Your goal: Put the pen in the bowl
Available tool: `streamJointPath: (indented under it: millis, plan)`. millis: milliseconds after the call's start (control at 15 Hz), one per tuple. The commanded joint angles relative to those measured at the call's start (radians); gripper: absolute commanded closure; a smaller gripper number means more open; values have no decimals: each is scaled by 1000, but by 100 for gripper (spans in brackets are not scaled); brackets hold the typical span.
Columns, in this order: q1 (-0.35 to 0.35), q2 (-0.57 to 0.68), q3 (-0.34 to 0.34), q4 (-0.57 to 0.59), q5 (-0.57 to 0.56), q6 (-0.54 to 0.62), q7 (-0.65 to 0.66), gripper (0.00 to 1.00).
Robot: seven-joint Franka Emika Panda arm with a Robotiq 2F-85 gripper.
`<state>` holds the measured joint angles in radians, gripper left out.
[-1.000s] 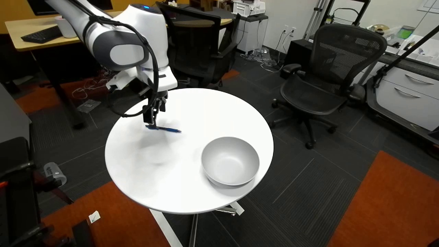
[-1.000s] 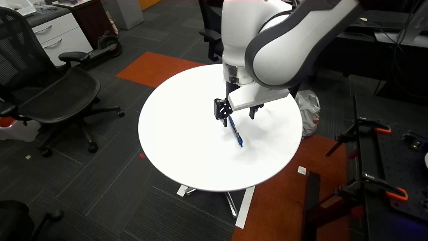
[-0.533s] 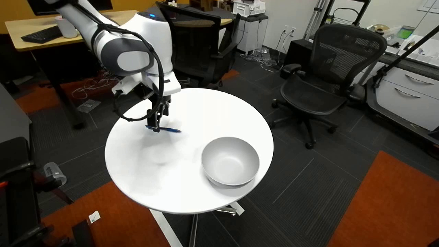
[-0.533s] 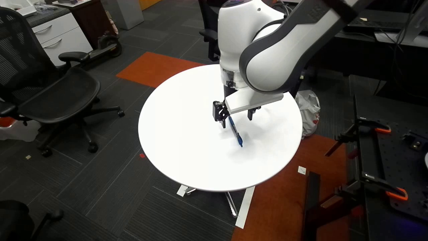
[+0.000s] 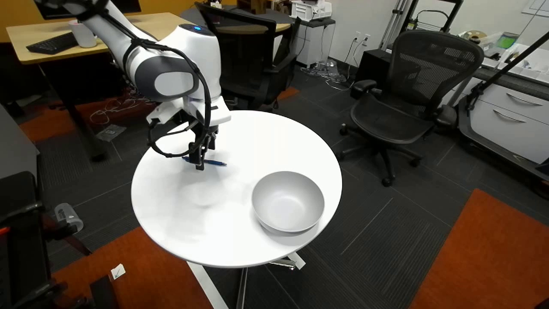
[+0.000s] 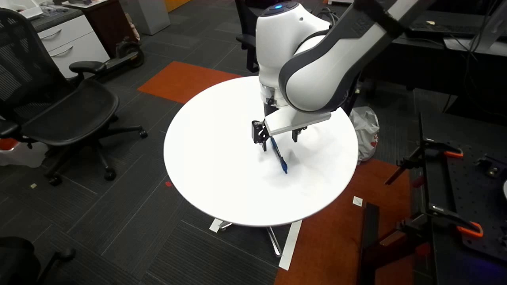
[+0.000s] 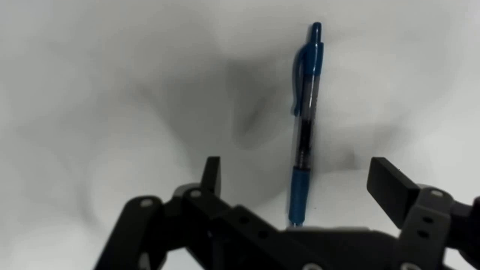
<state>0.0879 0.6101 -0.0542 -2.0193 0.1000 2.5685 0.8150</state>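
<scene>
The dark blue pen (image 5: pixel 216 162) lies flat on the round white table. It also shows in an exterior view (image 6: pixel 279 157) and in the wrist view (image 7: pixel 305 131), where it runs nearly lengthwise between the fingers. My gripper (image 5: pixel 206 157) is open above the pen, with one finger on each side of it and neither touching it. The gripper shows too in an exterior view (image 6: pixel 280 144) and in the wrist view (image 7: pixel 294 161). The silver-grey bowl (image 5: pixel 286 208) stands upright with nothing in it, to the right of the pen. It does not show in the remaining views.
The round white table (image 5: pixel 231 240) carries the pen and bowl; the bowl is near its edge. A black office chair (image 5: pixel 399 107) stands beyond the table. A black bench with orange clamps (image 6: pixel 455 190) stands beside it, and a plastic bag (image 6: pixel 364 130) is on the floor.
My gripper has come lower over the pen, moving slightly right in an exterior view, and its fingers now straddle the pen. The pen and bowl have not moved. The fingers stay apart.
</scene>
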Motion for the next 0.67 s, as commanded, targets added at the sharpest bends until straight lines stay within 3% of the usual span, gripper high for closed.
streamJointPath:
  millis: [0,200,267,333,600]
  plan:
    - [17,22,-19,30,18,-10,-1,0]
    - [18,35,-21,39,18,-13,0,0]
    - [26,39,-30,42,12,-10,12,25]
    - [36,44,-42,45,2,-11,27,28]
    - [42,54,-51,54,6,-16,23,58]
